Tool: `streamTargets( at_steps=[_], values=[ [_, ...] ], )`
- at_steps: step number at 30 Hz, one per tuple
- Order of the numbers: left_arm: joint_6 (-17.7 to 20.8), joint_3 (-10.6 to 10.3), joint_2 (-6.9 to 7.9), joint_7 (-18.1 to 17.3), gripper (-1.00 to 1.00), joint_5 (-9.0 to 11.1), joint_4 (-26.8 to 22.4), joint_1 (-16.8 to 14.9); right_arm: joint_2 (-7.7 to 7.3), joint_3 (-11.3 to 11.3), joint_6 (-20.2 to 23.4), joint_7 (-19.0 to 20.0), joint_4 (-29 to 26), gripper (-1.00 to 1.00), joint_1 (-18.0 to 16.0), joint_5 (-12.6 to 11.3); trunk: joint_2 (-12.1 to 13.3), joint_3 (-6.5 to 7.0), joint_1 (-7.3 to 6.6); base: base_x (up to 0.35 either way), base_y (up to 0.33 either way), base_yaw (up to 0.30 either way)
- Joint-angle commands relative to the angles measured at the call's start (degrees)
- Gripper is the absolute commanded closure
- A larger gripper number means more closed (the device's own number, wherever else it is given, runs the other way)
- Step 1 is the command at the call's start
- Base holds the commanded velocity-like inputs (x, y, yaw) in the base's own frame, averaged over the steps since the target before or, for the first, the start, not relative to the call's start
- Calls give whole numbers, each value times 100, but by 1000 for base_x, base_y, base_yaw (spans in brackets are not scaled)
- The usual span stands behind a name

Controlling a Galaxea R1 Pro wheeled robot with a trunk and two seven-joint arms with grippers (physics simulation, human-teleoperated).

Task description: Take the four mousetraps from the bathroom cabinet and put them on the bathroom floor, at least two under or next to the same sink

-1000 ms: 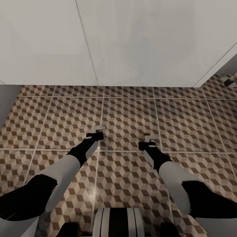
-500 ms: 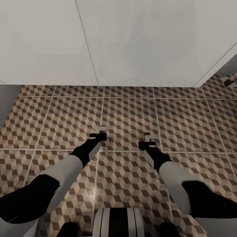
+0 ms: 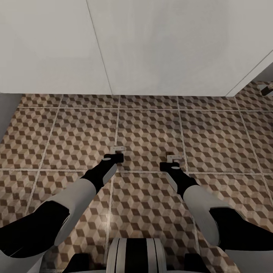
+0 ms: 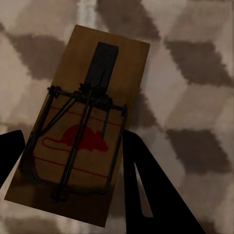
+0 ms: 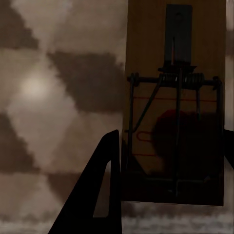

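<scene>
**a:** so where are the traps right now?

**b:** one per arm. in the head view both arms reach forward over the bathroom floor point(image 3: 151, 125), that cube-pattern tile. the left gripper point(image 3: 115, 154) sits around 11 o'clock from the robot's base, the right gripper point(image 3: 171, 163) around 1 o'clock, near each other but apart. a white panel wall point(image 3: 151, 45) fills everything at 12 o'clock past the tiles.

**a:** are the claws actually clamped on them?

**b:** left wrist view says yes for that one. the left mousetrap point(image 4: 83, 131) is a tan board with a red mouse print and dark wire spring, tilted, with a black finger point(image 4: 141, 190) against one long edge and the other finger at the opposite edge. so it's pinched between them.

**a:** and the right?

**b:** same deal. the right mousetrap point(image 5: 175, 107) sits upright in that wrist view, one dark finger point(image 5: 105, 190) touching its long edge, the other just peeking in at the far edge. clamped on the board. tile is blurry behind both traps, can't tell if they touch the floor.

**a:** anything else around?

**b:** small dark thing point(image 3: 266, 89) at 2 o'clock by the wall corner, too tiny to identify.
</scene>
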Motion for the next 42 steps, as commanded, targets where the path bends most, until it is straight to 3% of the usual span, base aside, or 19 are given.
streamTargets(
  at_steps=[1, 27, 42],
  values=[
    [27, -48, 3, 45, 100, 41, -13, -2, 4, -1, 42, -19, -11, 100, -2, 23, -1, -3, -1, 0, 0, 0],
    [-53, -47, -3, 101, 100, 25, -2, -2, 19, -1, 40, -19, -11, 100, -10, 23, -1, -3, -1, 3, 0, 0],
    [-72, -49, 14, 86, 100, -13, 10, -2, 34, -1, 35, -20, -11, 100, -72, 24, -1, -3, -1, 267, 0, 0]
  ],
)
